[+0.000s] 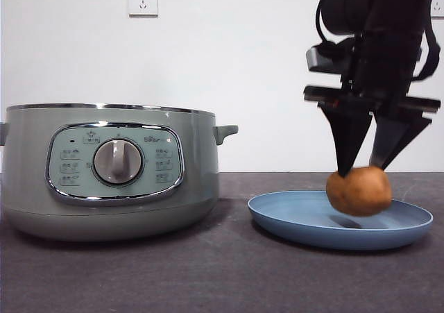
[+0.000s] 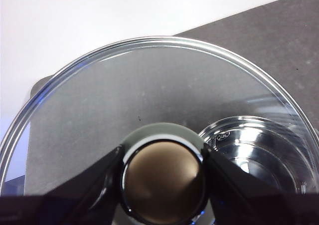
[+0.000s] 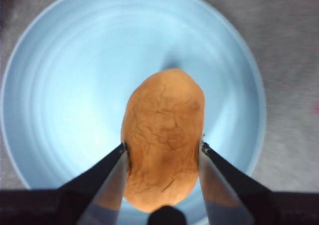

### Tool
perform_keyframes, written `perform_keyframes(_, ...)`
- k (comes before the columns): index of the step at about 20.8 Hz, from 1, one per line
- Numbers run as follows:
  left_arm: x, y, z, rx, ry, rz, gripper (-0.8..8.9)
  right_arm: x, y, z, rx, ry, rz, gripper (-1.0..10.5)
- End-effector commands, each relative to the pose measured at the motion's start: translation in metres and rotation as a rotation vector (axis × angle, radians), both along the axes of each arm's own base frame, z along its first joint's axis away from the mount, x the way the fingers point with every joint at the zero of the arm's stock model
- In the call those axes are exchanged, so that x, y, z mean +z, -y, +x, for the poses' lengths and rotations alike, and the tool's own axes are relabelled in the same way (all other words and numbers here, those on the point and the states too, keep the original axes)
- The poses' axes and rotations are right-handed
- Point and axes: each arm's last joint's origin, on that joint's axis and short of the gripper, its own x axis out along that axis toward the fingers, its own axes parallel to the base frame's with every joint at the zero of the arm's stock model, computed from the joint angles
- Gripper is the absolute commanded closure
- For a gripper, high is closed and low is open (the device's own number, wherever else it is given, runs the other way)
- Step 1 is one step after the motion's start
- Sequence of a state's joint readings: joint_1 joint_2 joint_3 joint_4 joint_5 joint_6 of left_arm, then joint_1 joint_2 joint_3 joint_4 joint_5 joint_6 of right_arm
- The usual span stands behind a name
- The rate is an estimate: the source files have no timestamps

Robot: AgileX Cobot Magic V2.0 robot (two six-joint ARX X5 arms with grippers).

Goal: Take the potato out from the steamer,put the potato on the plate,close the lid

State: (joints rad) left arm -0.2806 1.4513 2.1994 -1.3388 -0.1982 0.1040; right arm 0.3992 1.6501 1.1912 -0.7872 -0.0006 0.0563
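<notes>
Bench [image 1: 208, 278] — dark grey, matte, faintly speckled surface, running the full width of the front view

White wall [image 1: 263, 63] behind, plain and evenly lit, meeting the bench's far edge in a straight line

White wall socket [image 1: 143, 0] high on the wall, toward the left — a second socket plate [image 1: 438, 4] just shows at the top right corner, cut off by the frame

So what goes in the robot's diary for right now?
right gripper: holds orange-brown potato above light blue plate | left gripper: holds glass lid | green steamer: open
</notes>
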Motion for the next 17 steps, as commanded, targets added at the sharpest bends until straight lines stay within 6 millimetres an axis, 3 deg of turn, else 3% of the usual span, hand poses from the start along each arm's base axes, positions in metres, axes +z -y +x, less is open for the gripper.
perform_keyframes(1,0.000,-0.002,-0.007,0.003,-0.032,0.007,8.21,-0.010,0.000,-0.002,0.001,-0.017,-0.005,9.6)
perform_keyframes(12,-0.001,0.000,-0.007,-0.060,-0.044,-0.035,8.21,-0.013,-0.002,0.002,0.014,0.004,-0.001,9.6)
perform_keyframes(17,-0.001,0.000,-0.007,-0.061,-0.044,-0.036,8.21,-0.024,-0.003,0.005,0.029,-0.033,-0.022,9.6)
